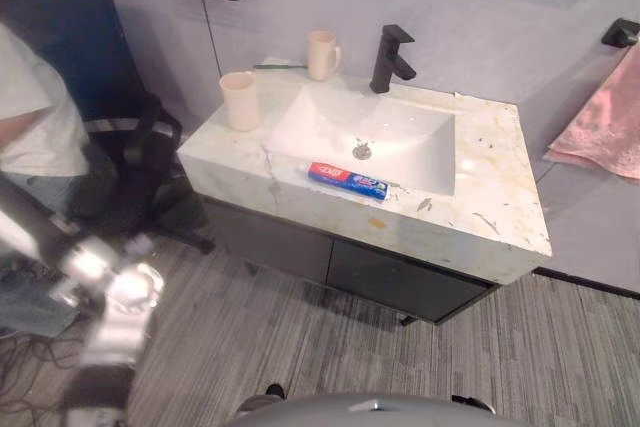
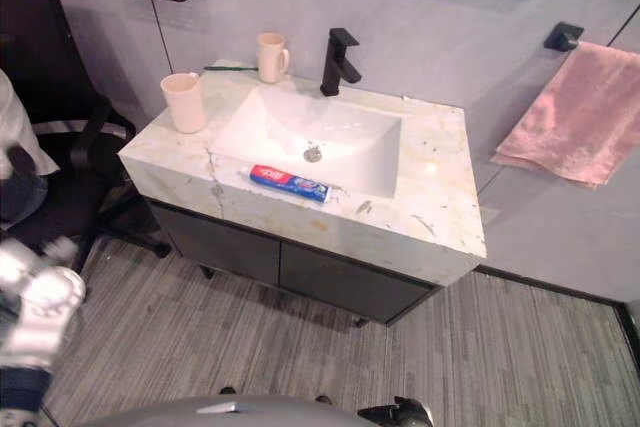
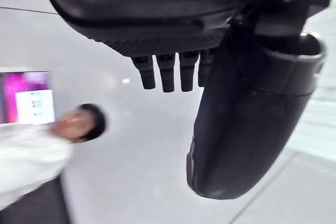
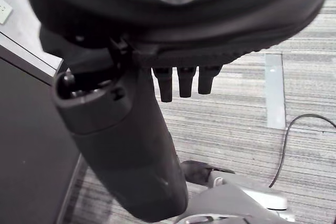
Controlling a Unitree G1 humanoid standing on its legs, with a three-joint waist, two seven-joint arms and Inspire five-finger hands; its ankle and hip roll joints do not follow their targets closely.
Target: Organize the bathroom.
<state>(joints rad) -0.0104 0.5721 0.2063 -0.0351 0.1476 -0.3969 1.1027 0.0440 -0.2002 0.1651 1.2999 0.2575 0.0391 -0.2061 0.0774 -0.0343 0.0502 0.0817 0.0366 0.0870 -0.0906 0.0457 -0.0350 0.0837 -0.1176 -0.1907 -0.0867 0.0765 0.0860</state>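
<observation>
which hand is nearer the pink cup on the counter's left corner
Probably left: the left hand is low off the counter's left side, below the pink cup. The right hand hangs over the floor beside a dark panel, apparently farther.

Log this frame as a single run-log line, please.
left hand open, moving | right hand open, idle | toothpaste lying on counter | nothing grasped

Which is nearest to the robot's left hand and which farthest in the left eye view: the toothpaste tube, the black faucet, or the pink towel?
1. Toothpaste tube, on the counter's front edge, nearest the left hand at the lower left.
2. Black faucet, behind the basin at the wall.
3. Pink towel, hanging on the far right wall.
</observation>
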